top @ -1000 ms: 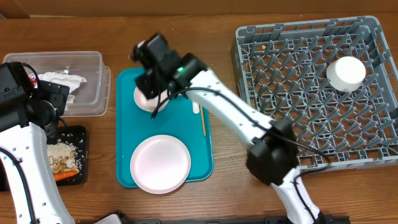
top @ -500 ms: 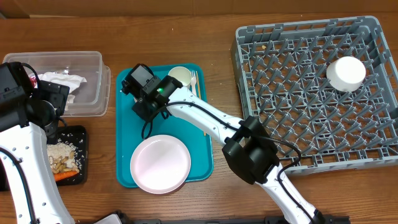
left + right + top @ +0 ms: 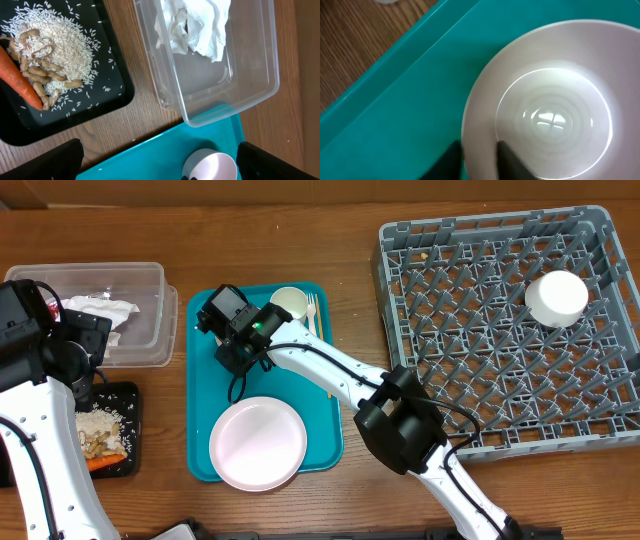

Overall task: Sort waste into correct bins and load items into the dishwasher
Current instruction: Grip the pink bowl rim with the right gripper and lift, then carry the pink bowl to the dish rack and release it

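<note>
R claw (image 3: 477, 157) closing on rim of white bowl (image 3: 545, 115), one finger inside, one outside, at back-left of teal tray (image 3: 395, 100). L claw (image 3: 160, 165) wide open, empty, by tray's left edge near clear tub (image 3: 225, 95).

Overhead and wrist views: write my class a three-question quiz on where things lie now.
1. True or false: the crumpled white paper napkin lies in the shallow black rectangular tray.
2. What stands in the square grey plastic dish rack? A a round white dish; B a pink plate; C a fork.
3. Complete: the jaws of the right arm straddle the rim of a white ____ on the teal tray.
Key: 1 false, in the clear plastic tub; 2 A; 3 bowl.
</note>
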